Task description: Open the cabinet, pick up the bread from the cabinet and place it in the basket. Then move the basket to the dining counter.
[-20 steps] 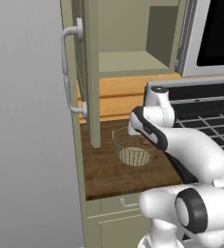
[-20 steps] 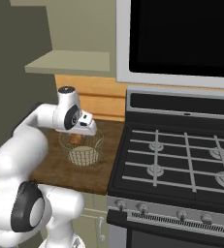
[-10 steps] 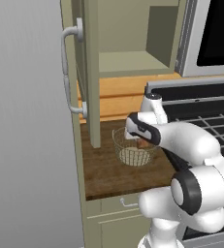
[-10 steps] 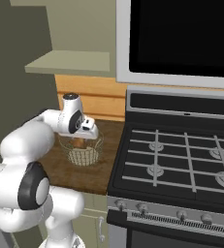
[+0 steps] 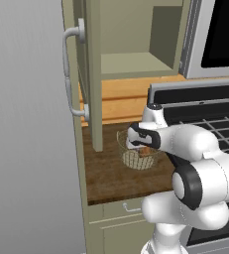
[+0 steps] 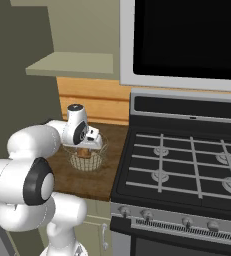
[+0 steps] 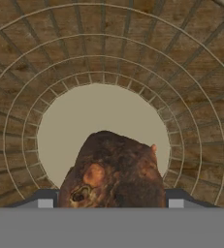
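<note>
Claw (image 7: 111, 202) pinching bread (image 7: 114, 169): both dark fingertips (image 7: 44, 202) hard against its sides, jaws spread fairly wide to span it. Lumpy brown crust close under the hand camera, covering the near part of the basket's pale round floor. Basket (image 7: 16, 97) wire rings all around it, so bread inside the rim. Cannot tell whether bread touches the floor. Dark wood worktop (image 7: 7, 29) visible through the mesh.

From the left base camera: arm folded low over the worktop (image 5: 108, 178), claw (image 5: 138, 145) pointing down into the basket (image 5: 135, 159). Orange-brown bit of bread (image 5: 146, 151) showing just under the hand, within the mesh. Basket upright on the worktop, near its right side, just beside the stove (image 5: 210, 124). Small silver pull (image 5: 131, 208) on the drawer front below the worktop edge.

From the right base camera: same layout; claw (image 6: 89, 145) over basket (image 6: 87, 161), bread (image 6: 83, 152) peeking between hand and rim. Stove (image 6: 187, 165) grates to the right of the basket, knobs along the front edge.

Further back: light wood panel on the wall behind the worktop. Above it, cabinet (image 5: 131, 64) open, door (image 5: 93, 74) swung out toward the camera, curved silver handle (image 5: 69, 74) on its outer face. Shelf inside bare as far as visible. Black microwave (image 6: 187, 35) above the stove.
</note>
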You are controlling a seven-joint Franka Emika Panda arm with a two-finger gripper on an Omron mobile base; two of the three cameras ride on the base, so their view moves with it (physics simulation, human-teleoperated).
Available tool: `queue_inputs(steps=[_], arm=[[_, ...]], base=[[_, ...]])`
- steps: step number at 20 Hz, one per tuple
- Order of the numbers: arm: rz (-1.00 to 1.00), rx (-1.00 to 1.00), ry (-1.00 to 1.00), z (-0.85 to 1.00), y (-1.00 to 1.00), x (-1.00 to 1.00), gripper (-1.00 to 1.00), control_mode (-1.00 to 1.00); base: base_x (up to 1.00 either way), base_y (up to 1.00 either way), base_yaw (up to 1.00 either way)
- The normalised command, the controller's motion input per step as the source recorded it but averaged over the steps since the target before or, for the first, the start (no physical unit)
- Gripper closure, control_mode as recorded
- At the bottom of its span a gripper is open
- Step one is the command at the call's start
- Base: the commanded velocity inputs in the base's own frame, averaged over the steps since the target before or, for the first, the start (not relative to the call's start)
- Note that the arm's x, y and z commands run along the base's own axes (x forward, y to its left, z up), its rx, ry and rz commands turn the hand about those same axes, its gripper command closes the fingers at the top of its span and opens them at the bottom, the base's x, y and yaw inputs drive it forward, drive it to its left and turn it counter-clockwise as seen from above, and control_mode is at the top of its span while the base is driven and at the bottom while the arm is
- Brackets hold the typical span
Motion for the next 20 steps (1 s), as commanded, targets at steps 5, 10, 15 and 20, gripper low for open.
queue_inputs(steps=[5,10,15,20], arm=[[0.01,0.0,0.0,-0.01,0.03,0.0,-1.0,-1.0],[0.0,0.0,0.0,0.0,0.03,0.0,-1.0,-1.0],[0.0,-0.01,0.0,0.1,0.0,0.0,-1.0,-1.0],[0.0,0.0,0.0,0.43,0.0,-0.04,-1.0,-1.0]], base=[[0.0,0.0,0.0],[0.0,0.0,0.0],[0.0,0.0,0.0],[0.0,0.0,0.0]])
